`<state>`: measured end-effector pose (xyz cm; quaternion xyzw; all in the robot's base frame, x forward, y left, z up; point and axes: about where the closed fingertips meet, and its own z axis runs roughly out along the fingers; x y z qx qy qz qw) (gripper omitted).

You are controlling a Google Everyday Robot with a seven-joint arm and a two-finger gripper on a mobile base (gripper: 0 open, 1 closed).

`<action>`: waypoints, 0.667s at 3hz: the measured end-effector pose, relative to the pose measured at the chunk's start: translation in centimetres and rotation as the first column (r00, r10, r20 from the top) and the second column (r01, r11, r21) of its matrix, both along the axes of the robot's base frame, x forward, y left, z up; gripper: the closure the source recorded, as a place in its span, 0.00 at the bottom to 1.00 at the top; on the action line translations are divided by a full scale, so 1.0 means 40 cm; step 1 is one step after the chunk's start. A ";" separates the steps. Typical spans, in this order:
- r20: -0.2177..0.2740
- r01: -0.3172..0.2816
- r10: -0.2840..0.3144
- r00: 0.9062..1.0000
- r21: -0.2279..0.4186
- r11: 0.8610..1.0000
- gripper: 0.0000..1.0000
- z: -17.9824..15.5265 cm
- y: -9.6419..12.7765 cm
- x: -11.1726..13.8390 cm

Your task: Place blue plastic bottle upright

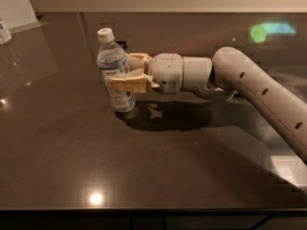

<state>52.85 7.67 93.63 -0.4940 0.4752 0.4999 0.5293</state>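
Observation:
The blue plastic bottle is clear with a white cap and a white-and-blue label. It stands almost upright, leaning slightly left, with its base at or just above the dark table, left of centre. My gripper reaches in from the right and is shut on the bottle's middle. One tan finger lies across the front of the bottle and the other sits behind it. The white arm stretches off to the right edge.
A small white-labelled container shows at the far left edge beside a pale upright panel. The table's front edge runs along the bottom. The back wall meets the table along the top. A green-blue reflection lies at the far right.

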 end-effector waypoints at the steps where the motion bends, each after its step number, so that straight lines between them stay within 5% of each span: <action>1: 0.028 0.015 -0.015 0.999 0.012 1.000 0.82 -0.016 -0.013 -0.002; 2: 0.042 0.032 -0.033 0.999 0.018 0.999 0.58 -0.026 -0.024 -0.002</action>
